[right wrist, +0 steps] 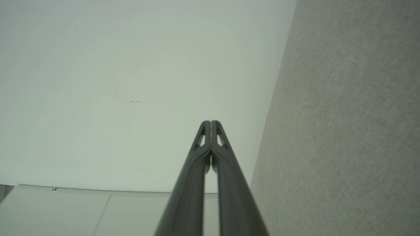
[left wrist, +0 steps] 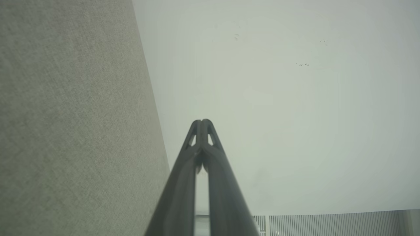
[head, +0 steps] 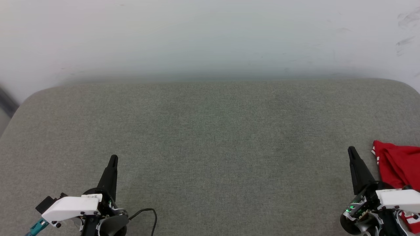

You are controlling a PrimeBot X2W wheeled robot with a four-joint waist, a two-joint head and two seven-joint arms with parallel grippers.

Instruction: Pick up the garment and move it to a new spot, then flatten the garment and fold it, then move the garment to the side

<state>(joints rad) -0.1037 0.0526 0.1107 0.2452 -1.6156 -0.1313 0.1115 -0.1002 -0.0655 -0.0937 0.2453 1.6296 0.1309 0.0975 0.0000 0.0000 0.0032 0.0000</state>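
Head view first. The left gripper (head: 113, 160) sits down at 7 o'clock, its two long dark fingers pressed tight together into one spike pointing to 12, and there is nothing between them. A thin black cable (head: 149, 213) loops off the wrist at its 3 o'clock side.

Over at 4 o'clock is the right gripper (head: 351, 151), also fully closed and also empty-handed, its tip leaning slightly toward 11.

And there's the task's thing: the soft bright red jersey-style garment (head: 398, 164), bunched up at the far 4 o'clock edge of the head view. It lies on the broad grey-green woven fabric cushion (head: 210, 141) and is cut off by the frame's border. Red-and-white stripe trim shows along its 9 o'clock edge. The garment is just beside the right fingers, on their 3 o'clock side, with a strip of cushion between cloth and fingertips. Lower down, the white wrist housing overlaps the red cloth in view; whether they touch cannot be told.

The middle of the cushion lies open between the two arms. A pale off-white wall (head: 210, 36) rises at 12 o'clock, scuffed toward 2.

In the left wrist view, the fingers meet flush at the tip, with cushion fabric at 9 o'clock and wall at 3. The right wrist view mirrors it: fingers sealed, wall at 9, cushion at 3.
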